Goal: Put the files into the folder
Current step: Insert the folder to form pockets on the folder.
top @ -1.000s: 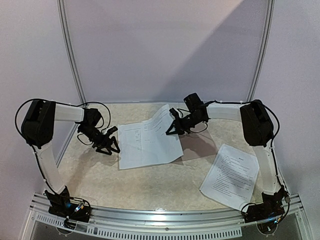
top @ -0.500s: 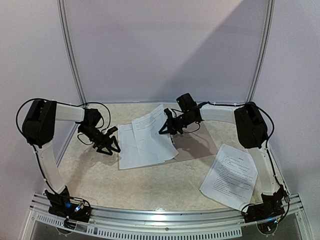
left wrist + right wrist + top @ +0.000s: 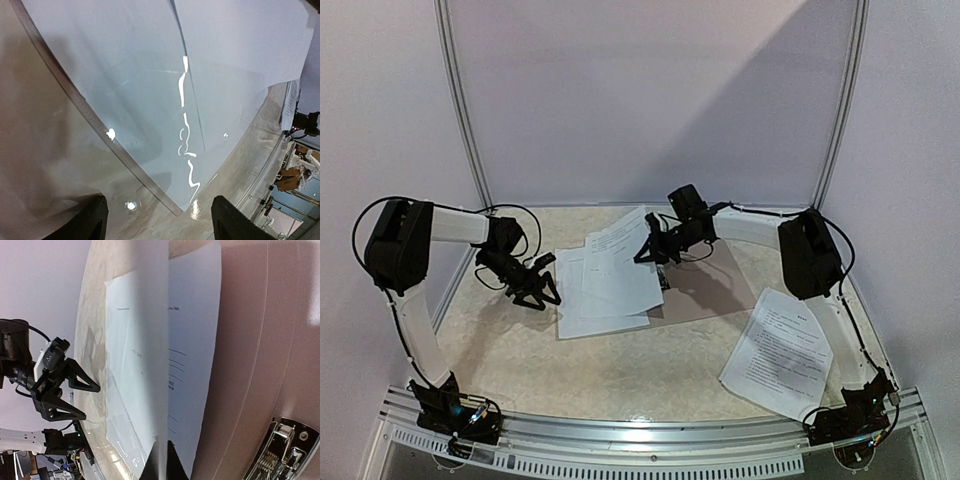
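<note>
My right gripper [image 3: 653, 252] is shut on the edge of a white printed file sheet [image 3: 620, 262] and holds it lifted over other white sheets [image 3: 590, 305]. In the right wrist view the fingertips [image 3: 172, 464] pinch that sheet [image 3: 161, 340] edge-on. The brownish-tan folder [image 3: 710, 290] lies flat under the sheets and out to their right. It fills the right of the right wrist view [image 3: 265, 330], with its silver clip [image 3: 281, 450] at the bottom. My left gripper [image 3: 532, 288] is open and empty at the left edge of the sheets. A glossy sheet corner [image 3: 197, 197] lies just ahead of it.
Another printed file [image 3: 780, 350] lies at the front right of the table, near the right arm's base. Metal frame posts [image 3: 460, 110] stand at the back corners. A metal rail [image 3: 640, 430] runs along the near edge.
My right gripper has moved left with the sheet, carrying it from the folder's right side over the other sheets on its left side. The left arm has not moved.
</note>
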Controlling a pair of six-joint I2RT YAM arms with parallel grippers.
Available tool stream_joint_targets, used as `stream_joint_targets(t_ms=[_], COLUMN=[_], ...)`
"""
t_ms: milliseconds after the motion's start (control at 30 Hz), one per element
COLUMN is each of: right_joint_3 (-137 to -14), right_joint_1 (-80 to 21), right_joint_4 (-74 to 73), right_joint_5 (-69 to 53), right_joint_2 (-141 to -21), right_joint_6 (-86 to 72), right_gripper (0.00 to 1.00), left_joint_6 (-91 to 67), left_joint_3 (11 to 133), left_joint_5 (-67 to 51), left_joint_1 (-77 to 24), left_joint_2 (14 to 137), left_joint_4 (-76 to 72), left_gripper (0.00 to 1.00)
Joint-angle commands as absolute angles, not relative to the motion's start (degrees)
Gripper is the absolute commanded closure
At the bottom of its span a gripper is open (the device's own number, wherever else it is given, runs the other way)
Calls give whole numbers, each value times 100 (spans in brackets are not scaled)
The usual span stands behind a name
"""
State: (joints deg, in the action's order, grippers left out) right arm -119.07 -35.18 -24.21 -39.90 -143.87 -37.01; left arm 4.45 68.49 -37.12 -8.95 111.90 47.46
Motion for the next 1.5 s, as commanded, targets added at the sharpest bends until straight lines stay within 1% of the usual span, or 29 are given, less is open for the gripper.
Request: stream_joint_targets(t_ms=[0,367,667,967,1300,1467], right_joint_3=[-12067,-12444,-12388,-12173,-12152,-12155], right_joint_1=[-3638,-3931,-3977,-4125,-4265,-4276], right_joint_4=[-2746,-2278,-2326,-1658,-1750,-2051], right_joint_5=[-4121,-4401,-3912,-3806,-4169,-4123], right_joint_2=[-14736,-14953,-14921,-14957,-14950,-14839], right_joint_6=[-3727,-4371,-4790,-5390,-5359,-5247], right_gripper=[100,100,100,100,100,100], left_joint_6=[458,464,475,483,493,500], left_joint_3=[6695,6697,6702,6699,6706,6697], left_joint_5=[-3377,-3355,-3366,-3377,-3393,-3382], left_joint_1=[-934,-939,-940,-940,-939,-940], left_joint_2=[11577,11550,11522,11506,11503,11478], left_joint_4=[4709,4706,4707,4717,4725,4724], left_gripper=[26,26,26,26,26,27])
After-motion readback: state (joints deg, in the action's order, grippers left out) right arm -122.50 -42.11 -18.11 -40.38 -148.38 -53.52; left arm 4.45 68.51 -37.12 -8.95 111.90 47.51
